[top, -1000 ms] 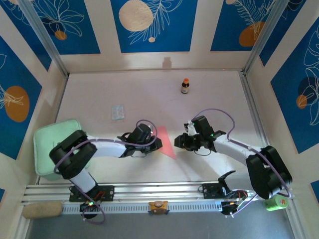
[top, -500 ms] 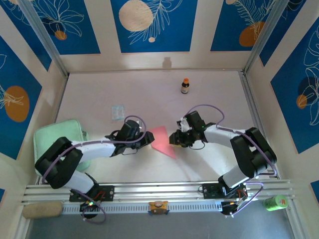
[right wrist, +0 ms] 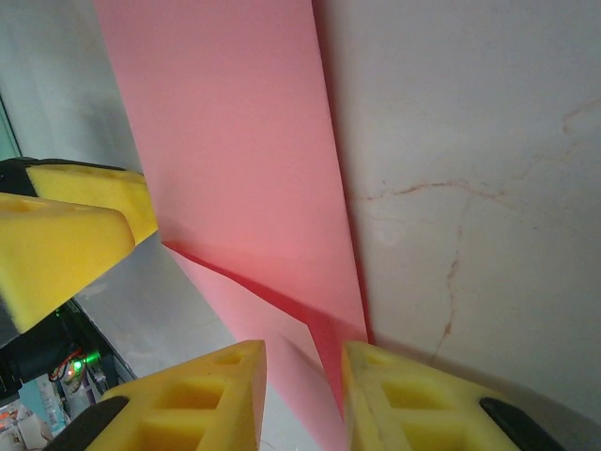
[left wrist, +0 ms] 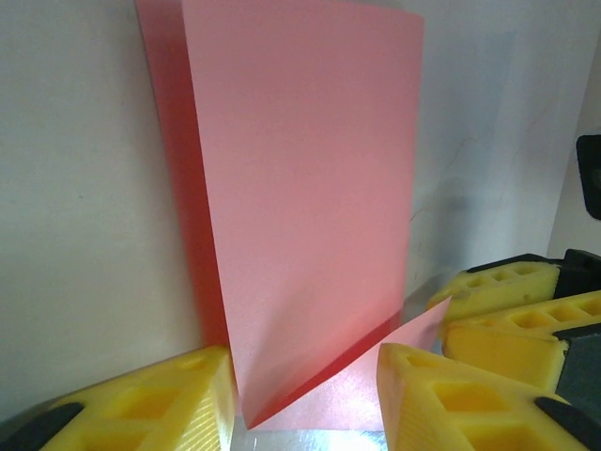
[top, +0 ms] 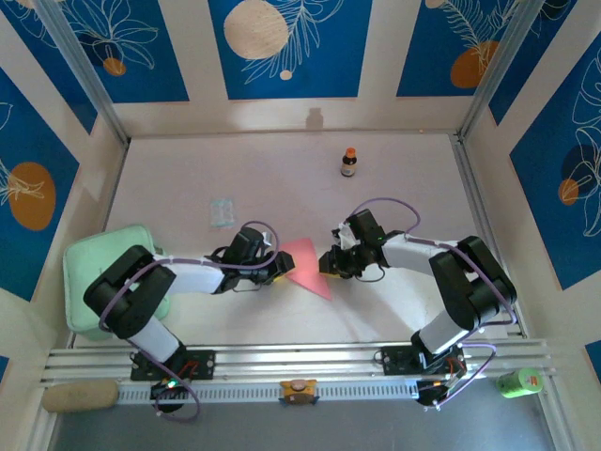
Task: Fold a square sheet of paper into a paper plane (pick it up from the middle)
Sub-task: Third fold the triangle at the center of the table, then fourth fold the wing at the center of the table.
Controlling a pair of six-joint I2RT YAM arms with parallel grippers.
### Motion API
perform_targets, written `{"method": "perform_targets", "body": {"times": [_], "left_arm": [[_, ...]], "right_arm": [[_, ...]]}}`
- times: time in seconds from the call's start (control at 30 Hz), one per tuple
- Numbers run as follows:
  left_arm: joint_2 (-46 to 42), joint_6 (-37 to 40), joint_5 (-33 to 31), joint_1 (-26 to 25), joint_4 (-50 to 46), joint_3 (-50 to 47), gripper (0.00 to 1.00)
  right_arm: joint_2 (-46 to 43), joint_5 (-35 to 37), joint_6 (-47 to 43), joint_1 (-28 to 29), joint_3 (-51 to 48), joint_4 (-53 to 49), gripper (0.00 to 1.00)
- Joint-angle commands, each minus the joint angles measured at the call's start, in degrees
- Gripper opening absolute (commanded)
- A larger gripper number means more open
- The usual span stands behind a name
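Note:
The salmon-pink square sheet of paper point(top: 305, 264) lies mid-table, folded into a broad four-sided panel with a flap at one end. My left gripper point(top: 279, 267) is at its left edge and my right gripper point(top: 326, 264) at its right edge. In the left wrist view the sheet point(left wrist: 300, 188) shows a raised flap, and its pointed corner sits between the spread yellow fingers of the left gripper point(left wrist: 305, 381). In the right wrist view the sheet point(right wrist: 235, 160) runs down into the gap of the right gripper point(right wrist: 302, 381). Its right finger point(right wrist: 413, 395) is against the paper's edge and its jaws stand apart.
A small brown bottle with an orange cap point(top: 348, 163) stands at the back. A pale bluish packet point(top: 222, 210) lies left of centre. A green cushion point(top: 94, 272) sits by the left wall. A green can point(top: 519, 381) and a beige roll point(top: 80, 396) lie near the front rail.
My left gripper let go and drew back a little, then returned to the paper's left edge. More of the paper came into view. My right gripper moved left onto the right edge, its jaws narrowing.

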Motion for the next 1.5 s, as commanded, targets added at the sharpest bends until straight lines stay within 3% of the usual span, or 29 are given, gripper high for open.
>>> {"method": "perform_targets", "body": {"times": [0.0, 0.3, 0.63, 0.83, 0.97, 1.3, 1.33, 1.47], "left_arm": [[1.24, -0.31, 2.07, 0.59, 1.9, 0.55, 0.42], [1.59, 0.15, 2.64, 0.73, 2.08, 2.12, 0.37], [2.28, 0.42, 4.22, 1.34, 4.14, 3.02, 0.3], [3.52, 0.7, 6.21, 2.15, 5.39, 4.0, 0.19], [4.03, 1.53, 7.29, 2.22, 5.08, 4.99, 0.18], [7.9, 1.29, 11.0, 2.58, 9.85, 6.37, 0.11], [8.46, 0.9, 11.5, 2.54, 10.52, 6.68, 0.09], [9.23, 0.16, 11.33, 2.57, 11.24, 6.41, 0.07]], "right_arm": [[0.39, -1.09, -0.15, -0.08, 0.34, -0.3, 0.28], [-1.99, -0.33, 0.16, -0.37, -1.0, -0.02, 0.28], [-10.37, 5.51, -0.17, -0.43, -3.52, -1.35, 0.35], [-20.6, 14.68, -2.34, 2.2, -4.91, -2.74, 0.38], [-26.76, 19.93, -4.05, 3.61, -4.76, -4.65, 0.42], [-34.5, 30.08, 1.57, 3.14, -2.65, -9.57, 0.47], [-34.96, 30.1, 1.96, 2.6, -3.44, -9.28, 0.5], [-36.57, 24.4, 0.8, -1.4, -6.04, -7.43, 0.48]]}}
